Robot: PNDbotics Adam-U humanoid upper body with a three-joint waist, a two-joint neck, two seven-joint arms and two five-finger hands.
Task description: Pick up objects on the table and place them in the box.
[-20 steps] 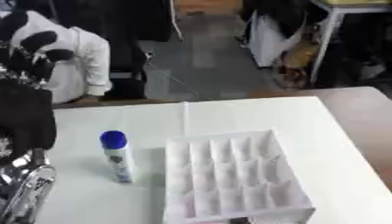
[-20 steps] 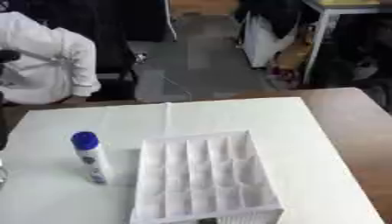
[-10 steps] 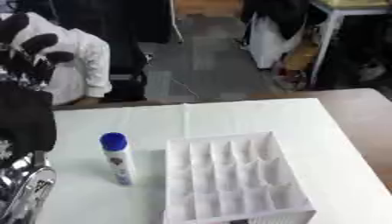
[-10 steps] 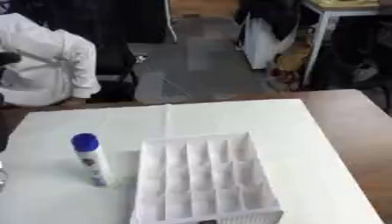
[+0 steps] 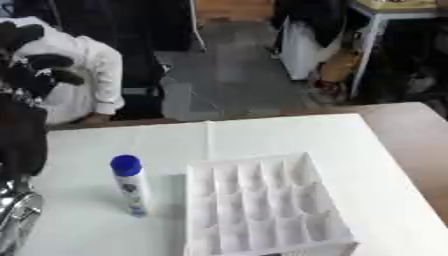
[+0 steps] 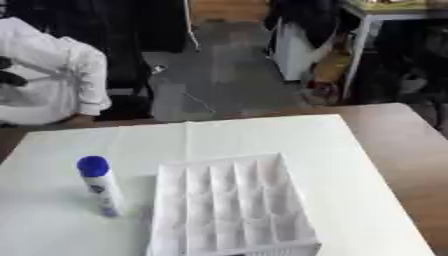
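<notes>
A white bottle with a blue cap (image 5: 129,186) stands upright on the white table (image 5: 289,135), just left of the box. The box (image 5: 262,207) is white, divided into several small compartments, and nothing shows inside them. My left hand (image 5: 39,67) is raised at the far left edge, well above and behind the bottle, with black fingers relaxed and holding nothing. Only a fingertip of it shows in the right eye view. My right hand shows in no view.
A silver arm joint (image 5: 16,220) sits at the lower left corner. Brown tabletop (image 6: 411,165) runs along the white table's right side. Beyond the far edge are a person in white (image 6: 44,75), a dark floor and furniture.
The bottle and the box have not moved, but my left hand has moved slightly. The whole picture has shifted down slightly, so the camera moved.
</notes>
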